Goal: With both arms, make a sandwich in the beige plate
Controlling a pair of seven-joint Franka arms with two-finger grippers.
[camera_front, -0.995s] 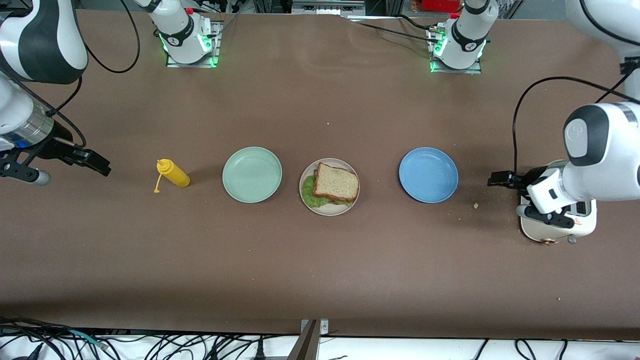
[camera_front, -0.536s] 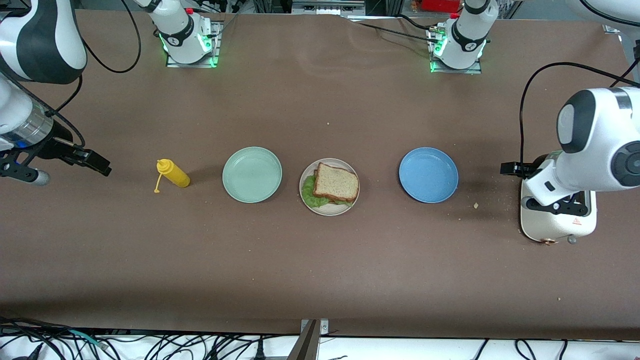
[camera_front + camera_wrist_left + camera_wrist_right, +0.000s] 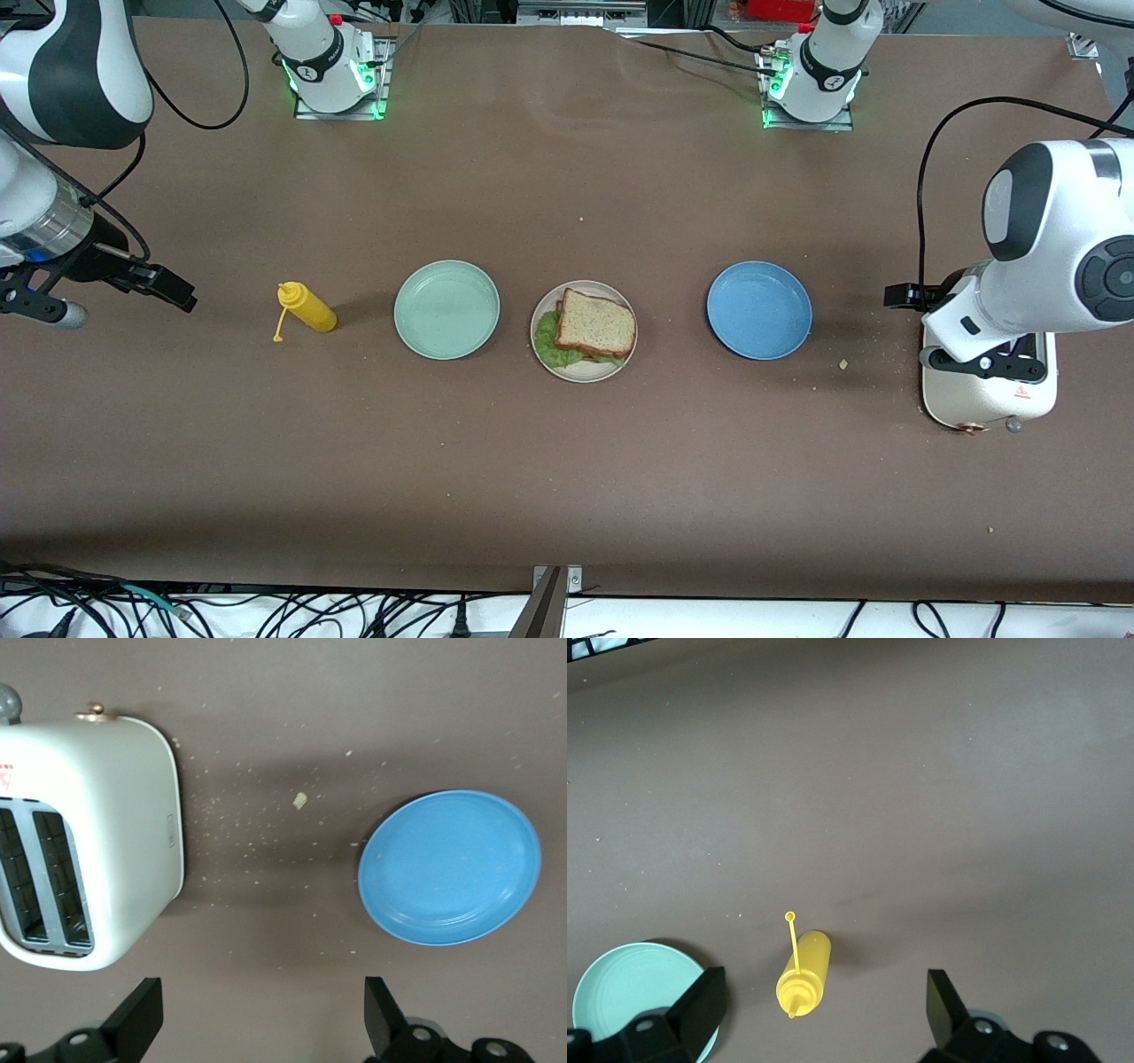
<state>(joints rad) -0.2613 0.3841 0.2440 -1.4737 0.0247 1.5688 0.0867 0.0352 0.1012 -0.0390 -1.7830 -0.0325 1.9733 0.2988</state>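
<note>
The sandwich [image 3: 596, 323] lies on the beige plate [image 3: 586, 375] in the middle of the table: a brown bread slice on top, with green lettuce [image 3: 553, 351] sticking out beneath it. My left gripper [image 3: 903, 295] [image 3: 263, 1020] hangs open and empty over the crumbed table between the toaster and the blue plate. My right gripper [image 3: 171, 290] [image 3: 826, 1010] is open and empty too. It hangs over the table at the right arm's end, by the yellow bottle. Neither gripper is near the sandwich.
A mint green plate [image 3: 446, 309] [image 3: 629, 992] and a blue plate [image 3: 759, 309] [image 3: 450, 866] flank the beige one. A yellow squeeze bottle [image 3: 306, 307] [image 3: 804, 974] stands upright beside the mint plate. A white toaster [image 3: 990, 394] [image 3: 89, 842] stands under the left arm.
The left arm has drawn back toward its own end of the table and now stands over the toaster. The right arm and the sandwich have not moved.
</note>
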